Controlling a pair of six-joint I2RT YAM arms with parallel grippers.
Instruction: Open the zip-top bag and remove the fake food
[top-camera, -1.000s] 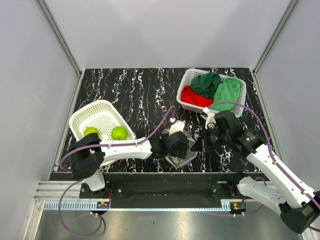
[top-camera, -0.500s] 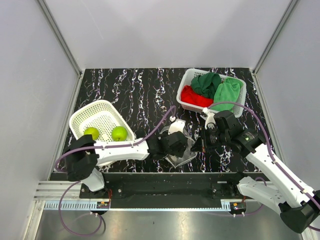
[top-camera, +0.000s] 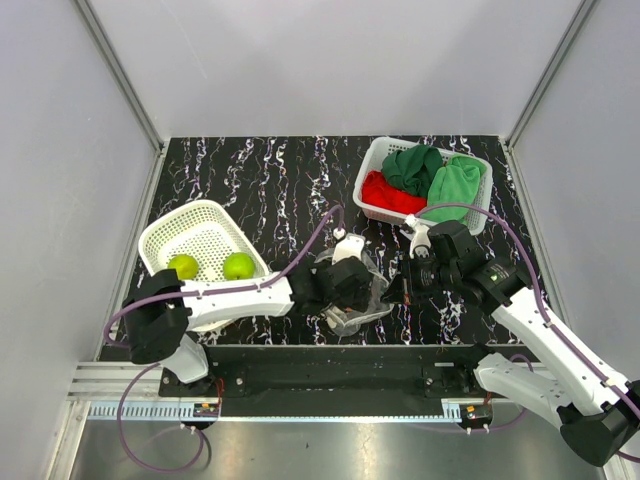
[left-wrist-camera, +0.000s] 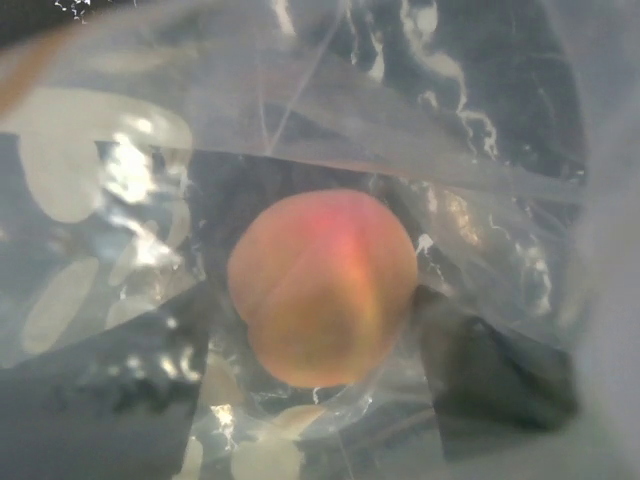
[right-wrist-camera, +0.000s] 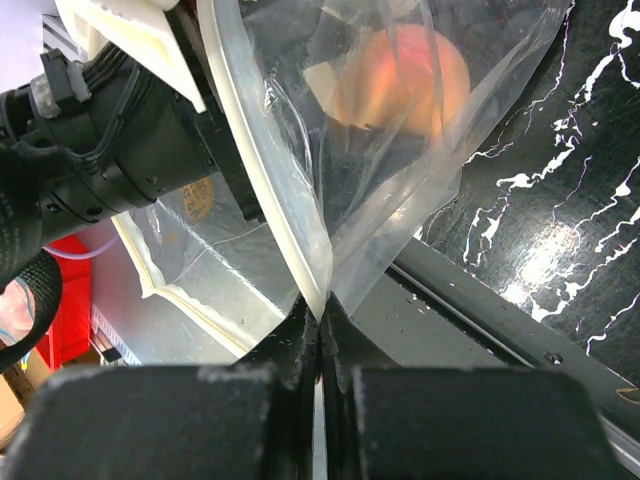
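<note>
Peach (left-wrist-camera: 322, 285) lay inside the zip-top bag (right-wrist-camera: 400, 190) near the table's (top-camera: 250, 170) front edge. Right gripper (right-wrist-camera: 318, 335) pinched the bag's rim, I judged to keep the mouth open. Left gripper (left-wrist-camera: 315, 345) sat inside, jaws apart either side of the peach; contact unclear to me.

Robot test cell in a lab.
Plain white panels (top-camera: 330, 60) in aluminium struts (top-camera: 118, 70) box in a black marbled tabletop (top-camera: 250, 170); two arms (top-camera: 230, 297) are bolted to a metal rail (top-camera: 330, 378), purple cables (top-camera: 460, 206) trailing.
</note>
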